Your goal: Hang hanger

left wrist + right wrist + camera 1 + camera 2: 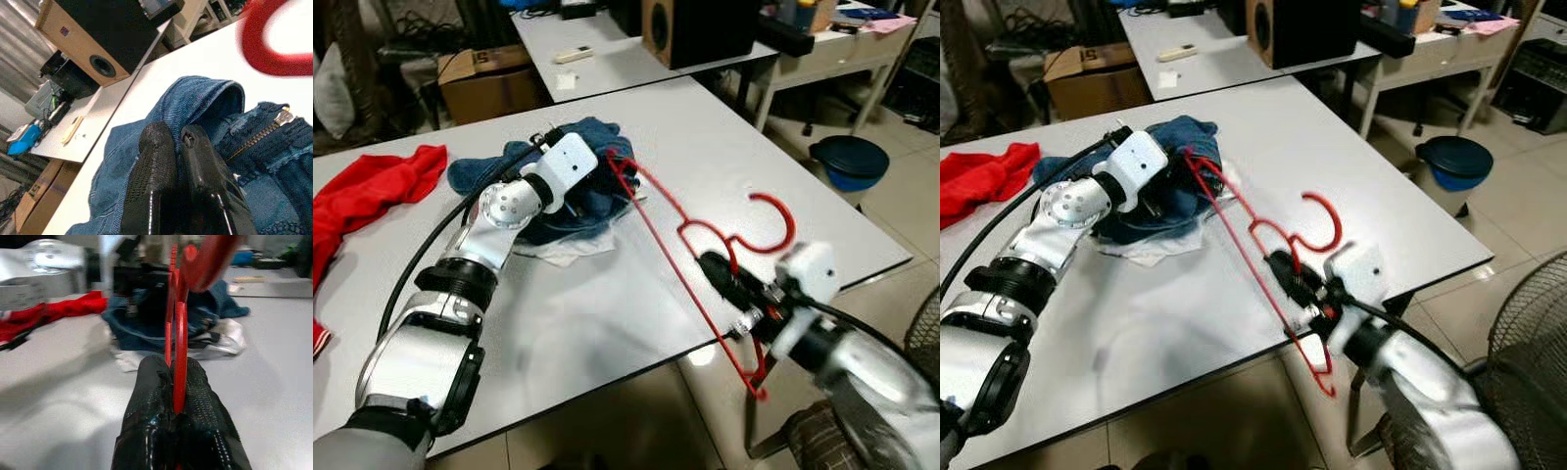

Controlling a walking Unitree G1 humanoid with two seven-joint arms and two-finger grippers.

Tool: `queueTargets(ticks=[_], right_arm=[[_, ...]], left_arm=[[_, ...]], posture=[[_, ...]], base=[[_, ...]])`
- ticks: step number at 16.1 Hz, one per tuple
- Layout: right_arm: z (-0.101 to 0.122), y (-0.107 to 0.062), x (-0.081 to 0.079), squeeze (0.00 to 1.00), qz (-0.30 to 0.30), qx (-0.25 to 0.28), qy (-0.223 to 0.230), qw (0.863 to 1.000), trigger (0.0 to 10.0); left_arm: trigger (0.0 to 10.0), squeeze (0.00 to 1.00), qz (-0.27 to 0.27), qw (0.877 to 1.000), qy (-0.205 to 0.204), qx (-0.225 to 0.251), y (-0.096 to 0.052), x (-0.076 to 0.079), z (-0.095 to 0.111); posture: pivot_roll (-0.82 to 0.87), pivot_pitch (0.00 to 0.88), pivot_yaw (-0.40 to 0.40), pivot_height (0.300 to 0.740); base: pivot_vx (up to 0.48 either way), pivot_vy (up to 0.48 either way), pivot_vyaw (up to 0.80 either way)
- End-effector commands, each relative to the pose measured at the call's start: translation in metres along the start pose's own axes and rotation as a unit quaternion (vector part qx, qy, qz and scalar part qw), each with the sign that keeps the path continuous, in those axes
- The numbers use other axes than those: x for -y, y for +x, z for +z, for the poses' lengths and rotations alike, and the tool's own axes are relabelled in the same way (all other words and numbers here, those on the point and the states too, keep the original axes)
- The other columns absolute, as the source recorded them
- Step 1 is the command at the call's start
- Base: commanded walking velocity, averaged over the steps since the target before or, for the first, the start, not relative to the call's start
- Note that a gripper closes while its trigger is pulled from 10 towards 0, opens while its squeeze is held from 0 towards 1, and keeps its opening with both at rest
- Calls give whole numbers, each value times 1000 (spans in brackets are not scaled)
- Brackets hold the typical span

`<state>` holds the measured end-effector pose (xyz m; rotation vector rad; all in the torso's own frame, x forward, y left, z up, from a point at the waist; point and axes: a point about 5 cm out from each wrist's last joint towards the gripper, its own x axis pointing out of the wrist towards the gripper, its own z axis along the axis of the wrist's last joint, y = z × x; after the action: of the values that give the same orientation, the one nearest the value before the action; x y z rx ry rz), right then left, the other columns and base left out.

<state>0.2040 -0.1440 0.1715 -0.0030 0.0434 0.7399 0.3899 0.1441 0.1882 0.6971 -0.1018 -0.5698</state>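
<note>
The red hanger (pixel 705 284) is held up over the near right part of the white table (pixel 724 147), clamped in the right tool (pixel 729 279), whose two black fingers (pixel 146 396) press together on the thin red wire just below its hook, as the right wrist view shows plainly. The hanger's long axis runs as a diagonal: from the bend hanging off the table's near edge by the right arm, up and away toward the heap of blue denim jeans (pixel 573 196) further in, with the hook curling out on the far-right side. The far shoulder of the hanger reaches right to the jeans, just beside the left tool (pixel 592 191), which is pinched closed on a fold of denim near the zip (pixel 266 132). So the garment lies straight along the hanger's own line from the right tool, and the left arm is the nearer one to where cloth and wire meet. I judge the next move turns on sliding that far end into the jeans. A red cloth (pixel 367 201) lies well apart at the left.
</note>
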Motion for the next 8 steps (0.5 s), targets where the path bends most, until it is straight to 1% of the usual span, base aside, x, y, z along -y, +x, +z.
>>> queueTargets(ticks=[1, 3, 5, 6, 7, 8], right_arm=[[4, -1, -3, 0, 18, 1, 3, 1000, 10000], [2, 1, 2, 0, 11, -8, 2, 1000, 10000], [-3, 7, 14, 0, -13, -30, 5, 999, 10000], [-3, 9, 17, 0, -20, -34, 6, 999, 10000], [-5, 13, 27, 0, -47, -43, 3, 998, 10000], [-7, 15, 34, 0, -68, -52, 11, 996, 10000]], left_arm=[[0, 0, 6, 1000, -10, 10, 2, -8, 8], [0, 0, 6, 999, -19, 29, 3, -8, 15], [0, 0, -17, 995, -24, 94, 3, -5, 37], [0, 0, -21, 994, -22, 103, 2, -5, 40], [0, 0, -37, 991, -13, 125, -3, -4, 49], [0, 0, -43, 989, -14, 138, -5, -5, 53]], posture=[[-88, 0, 109, 740], [-87, 0, 101, 740], [-76, 0, 84, 740], [-76, 0, 84, 740], [-64, 0, 72, 740], [-59, 0, 66, 740]], base=[[0, 0, 0], [0, 0, 0], [0, 0, 0], [0, 0, 0], [0, 0, 0], [0, 0, 0]])
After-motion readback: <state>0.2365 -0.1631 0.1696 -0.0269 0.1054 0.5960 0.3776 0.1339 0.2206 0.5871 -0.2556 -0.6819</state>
